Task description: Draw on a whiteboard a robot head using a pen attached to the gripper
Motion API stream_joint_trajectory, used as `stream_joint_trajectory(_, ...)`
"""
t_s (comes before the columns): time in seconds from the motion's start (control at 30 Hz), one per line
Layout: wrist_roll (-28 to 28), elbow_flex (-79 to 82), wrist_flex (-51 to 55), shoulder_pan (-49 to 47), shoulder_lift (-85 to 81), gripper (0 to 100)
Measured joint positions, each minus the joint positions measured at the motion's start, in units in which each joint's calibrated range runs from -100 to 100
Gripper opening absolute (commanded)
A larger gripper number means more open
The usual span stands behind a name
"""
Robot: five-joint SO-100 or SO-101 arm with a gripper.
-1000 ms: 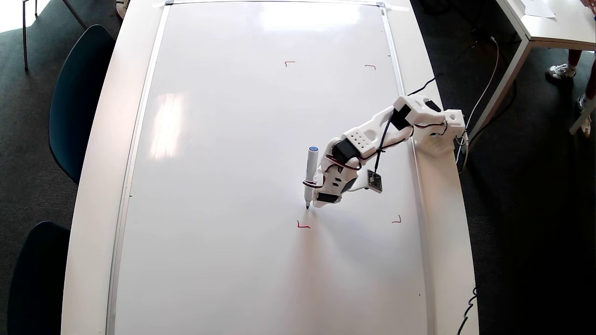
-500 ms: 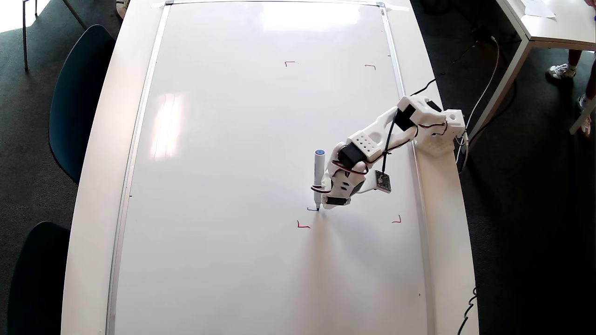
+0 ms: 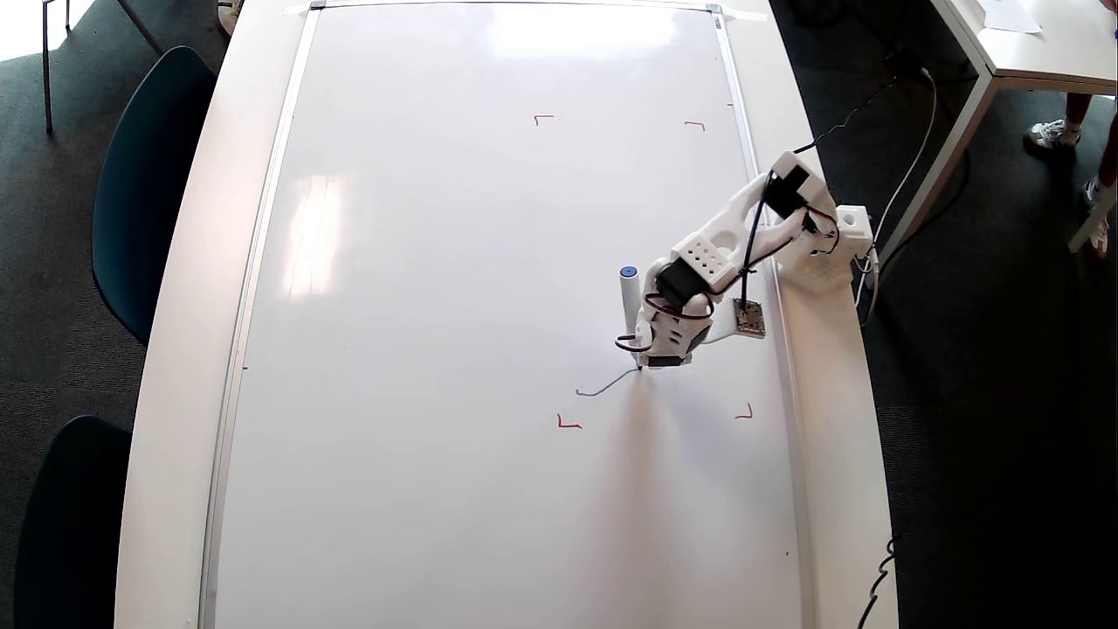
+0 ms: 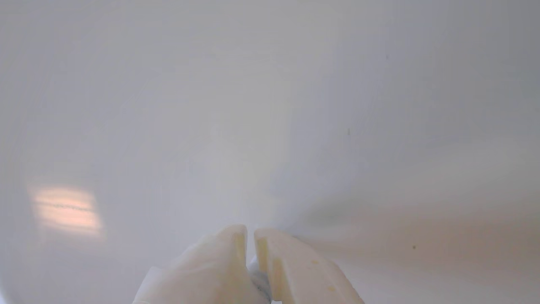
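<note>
I'm looking down from overhead at the whiteboard (image 3: 437,306), which covers nearly the whole surface (image 3: 188,349), with only a thin white rim left around the silver frame. There's wide bare board toward nine o'clock and six o'clock of the tool (image 3: 651,349), while the board's three o'clock edge runs close beside the arm's base (image 3: 852,231). I count four red corner marks (image 3: 568,424) boxing the drawing zone, and the tool sits inside that box near its lower side. There is one pen (image 3: 630,306), its long axis running roughly twelve to six, blue cap end toward twelve o'clock and dark tip down at six o'clock touching the board. Of the robot head (image 3: 607,384) there's just one short blue stroke, trailing from the tip toward eight o'clock. In the wrist view the tool (image 4: 250,236) shows its two white fingers (image 4: 223,261) pressed nearly together with a slim gap; the pen is strapped alongside it, so I can't tell whether they pinch it. Two dark chairs (image 3: 140,183) stand at nine o'clock off the surface.
</note>
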Motion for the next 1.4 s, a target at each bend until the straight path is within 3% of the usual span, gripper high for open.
stream_joint_trajectory(0.63,0.0,22.4,0.0,-4.6,-13.5,1)
stream_joint_trajectory(1.0,-0.1,39.8,-5.3,-5.4,-25.1,1)
stream_joint_trajectory(1.4,-0.1,42.8,-5.6,-4.4,-26.5,1)
